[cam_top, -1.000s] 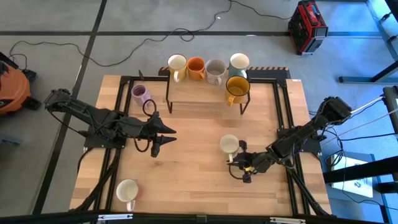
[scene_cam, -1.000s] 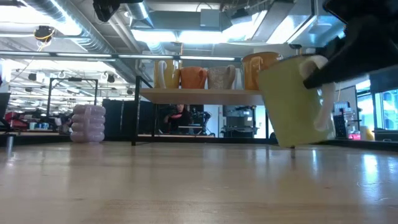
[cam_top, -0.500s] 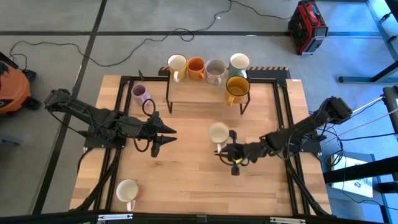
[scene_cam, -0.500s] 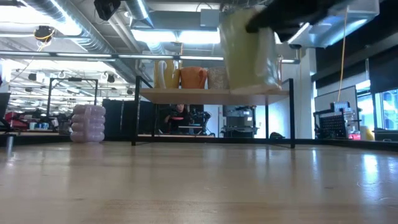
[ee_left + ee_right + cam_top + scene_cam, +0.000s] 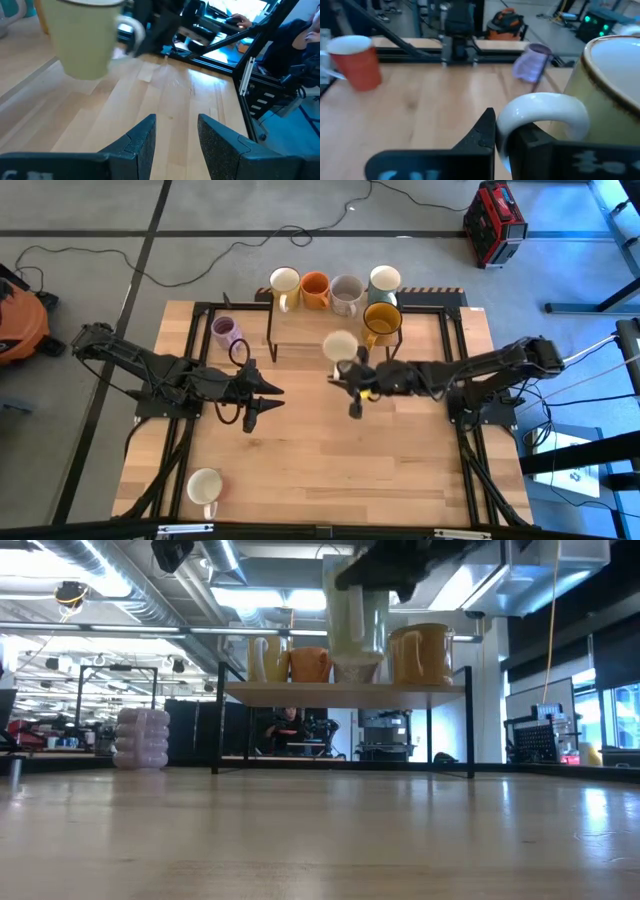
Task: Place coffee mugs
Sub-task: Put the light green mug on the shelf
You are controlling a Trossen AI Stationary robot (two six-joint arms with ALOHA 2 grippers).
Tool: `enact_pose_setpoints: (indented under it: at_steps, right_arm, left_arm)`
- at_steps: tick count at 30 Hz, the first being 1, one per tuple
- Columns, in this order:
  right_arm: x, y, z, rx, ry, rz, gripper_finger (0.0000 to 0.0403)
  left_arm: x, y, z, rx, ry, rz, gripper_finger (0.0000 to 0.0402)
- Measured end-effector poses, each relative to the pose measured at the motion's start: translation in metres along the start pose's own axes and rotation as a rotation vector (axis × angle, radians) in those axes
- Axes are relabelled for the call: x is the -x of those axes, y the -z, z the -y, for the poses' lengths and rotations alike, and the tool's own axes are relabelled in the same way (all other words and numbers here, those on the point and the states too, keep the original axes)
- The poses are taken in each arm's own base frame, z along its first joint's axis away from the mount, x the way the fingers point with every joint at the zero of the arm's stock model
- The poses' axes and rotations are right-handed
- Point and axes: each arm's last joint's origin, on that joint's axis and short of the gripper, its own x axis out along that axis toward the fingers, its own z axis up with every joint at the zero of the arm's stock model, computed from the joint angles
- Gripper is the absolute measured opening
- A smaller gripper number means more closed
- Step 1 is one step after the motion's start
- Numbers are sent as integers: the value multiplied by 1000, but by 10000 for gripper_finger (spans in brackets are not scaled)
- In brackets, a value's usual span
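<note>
My right gripper (image 5: 353, 368) is shut on a cream-white coffee mug (image 5: 340, 346) and holds it high in front of the wooden shelf (image 5: 330, 328); in the low view the mug (image 5: 357, 612) hangs above shelf height. On the shelf stand several coffee mugs: cream (image 5: 284, 281), orange (image 5: 315, 287), grey-beige (image 5: 346, 291), mint (image 5: 384, 278) and amber (image 5: 381, 318). A lilac mug (image 5: 227, 332) rests on its base at the far left. Another pale mug (image 5: 204, 485) sits on the table near the front left. My left gripper (image 5: 266, 395) waits open at left of centre, touching nothing. My right gripper pinches the mug's white loop handle (image 5: 540, 107) between its two fingers (image 5: 481, 134). The fingers come nearly level from the table's right. The mug stays upright with its mouth up, lifted clear of the table and the shelf.
The shelf stands on black legs (image 5: 218, 720) at the far middle, inside a black frame (image 5: 455, 350) that runs around the tabletop. Bare wood (image 5: 310, 460) lies between the two arms and toward the near edge.
My right gripper has carried the cream mug up from near the tabletop and toward the table's far-left, ending in front of the shelf. The mug has stayed upright and is now well clear of the table. The gripper has stayed shut on it.
</note>
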Motion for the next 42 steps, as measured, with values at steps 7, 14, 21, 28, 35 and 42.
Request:
enact_pose_setpoints:
  at_steps: [7, 14, 21, 28, 35, 42]
  right_arm:
    - [-10, 2, 32, -33, 58, -8, 7]
    - [-13, 5, 57, -57, 126, -19, 7]
    - [-14, 7, 78, -77, 153, -22, 7]
    - [-14, 8, 92, -94, 168, -23, 7]
    - [-17, 12, 92, -98, 153, -38, 7]
    - [-18, 12, 92, -97, 181, -45, 15]
  left_arm:
    - [0, 0, 0, 0, 0, 0, 140]
    - [0, 0, 0, -1, -1, 0, 140]
    - [0, 0, 0, -1, -5, 2, 140]
    - [0, 0, 0, -1, -7, 2, 140]
    - [0, 0, 0, -1, -7, 3, 140]
    - [0, 0, 0, -1, -7, 3, 140]
